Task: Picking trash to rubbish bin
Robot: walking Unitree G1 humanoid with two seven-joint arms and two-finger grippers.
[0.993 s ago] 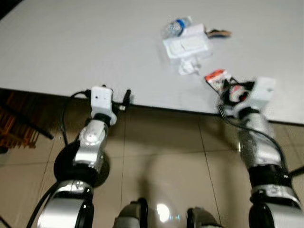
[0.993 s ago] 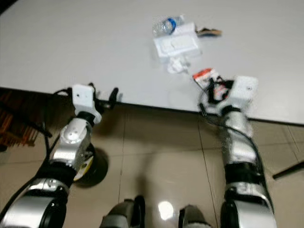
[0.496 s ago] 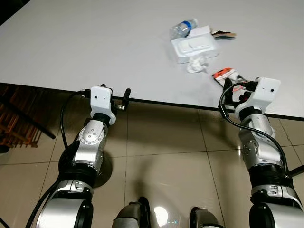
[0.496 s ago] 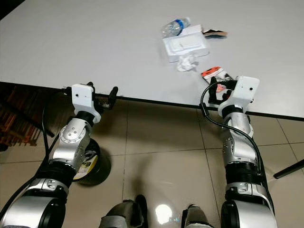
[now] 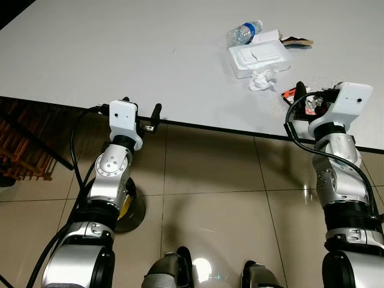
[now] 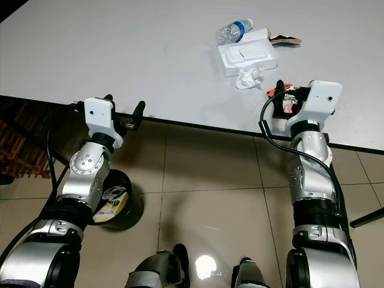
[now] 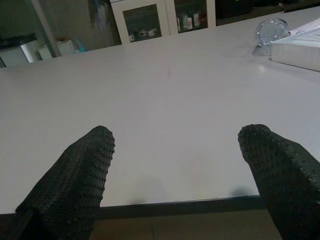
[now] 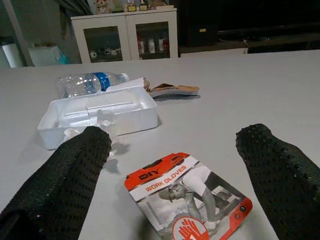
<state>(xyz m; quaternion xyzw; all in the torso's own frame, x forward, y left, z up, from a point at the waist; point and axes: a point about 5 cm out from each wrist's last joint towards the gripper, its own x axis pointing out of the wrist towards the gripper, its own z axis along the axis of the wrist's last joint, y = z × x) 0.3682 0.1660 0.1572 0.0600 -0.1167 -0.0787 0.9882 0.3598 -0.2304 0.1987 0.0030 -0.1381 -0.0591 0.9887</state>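
A red and white work-gloves packet [image 8: 187,197] lies flat near the white table's [image 5: 120,54] front edge. My right gripper [image 8: 175,137] is open just above it, one finger on either side. Farther back lie a white foam tray [image 5: 259,54], a crumpled tissue [image 5: 262,79], a clear plastic bottle [image 5: 245,31] and a brown wrapper [image 5: 298,42]. My left gripper [image 5: 141,107] is open at the table's front edge, over bare tabletop. A black rubbish bin [image 6: 117,204] stands on the floor under my left arm.
The tiled floor [image 5: 210,180] runs beneath the table's front edge. Dark wooden chair parts [image 5: 18,150] stand at the far left. White glass-door cabinets [image 8: 130,40] line the far wall beyond the table.
The camera has shifted and the blur has gone. My right gripper has reached forward, so the gloves packet now lies between its fingers. The left gripper stays at the table edge.
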